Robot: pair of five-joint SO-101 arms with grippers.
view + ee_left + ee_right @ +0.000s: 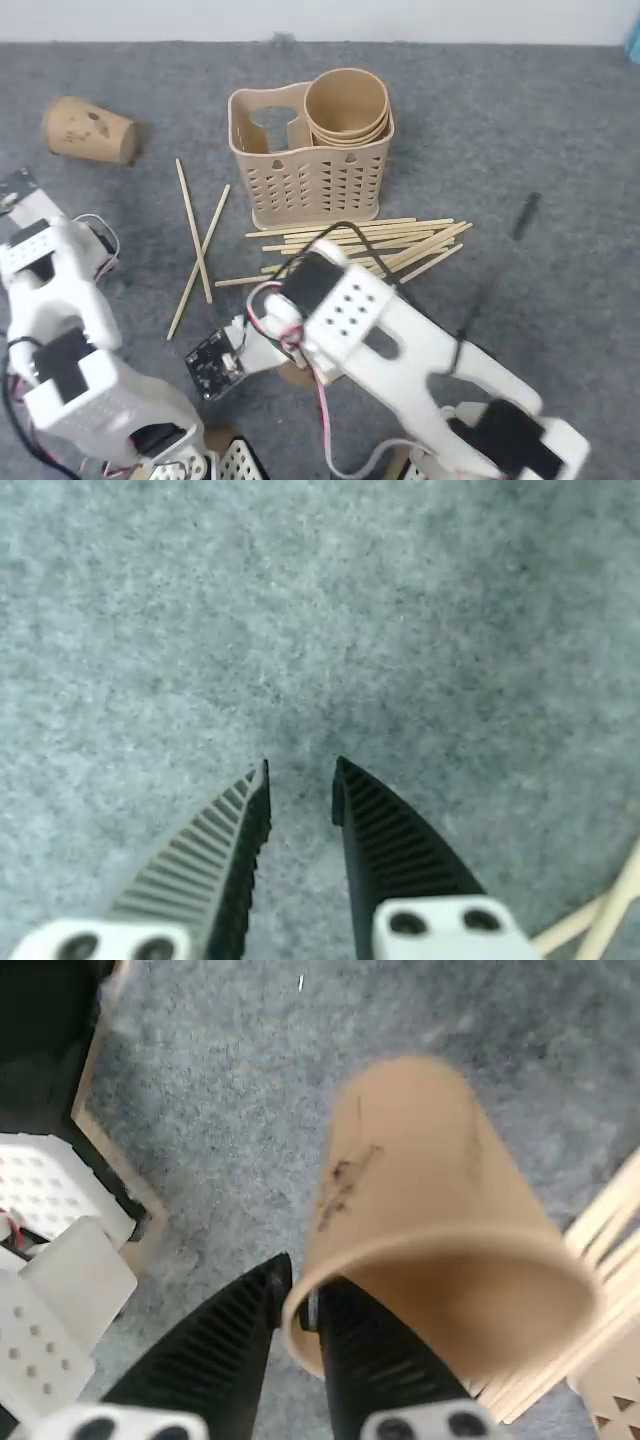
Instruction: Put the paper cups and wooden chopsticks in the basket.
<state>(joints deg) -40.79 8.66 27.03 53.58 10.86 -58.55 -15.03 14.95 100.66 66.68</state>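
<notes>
**Right arm has a cup by the rim, basket comes next**

The right gripper (300, 1282) is clamped on a paper cup (430, 1200), one finger inside the rim and one outside. I'd guess that's so it can drop into the stack. The left gripper (300, 772) hangs slightly apart over bare carpet (300, 600), holding nothing. Further out, the chopstick pile (380, 240) lies just in front of the basket (310, 185), with nested cups (347, 100) inside. A tipped cup (88, 130) lies well off.

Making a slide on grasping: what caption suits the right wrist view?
Right claw pinches the rim of a paper cup over grey carpet.
</notes>
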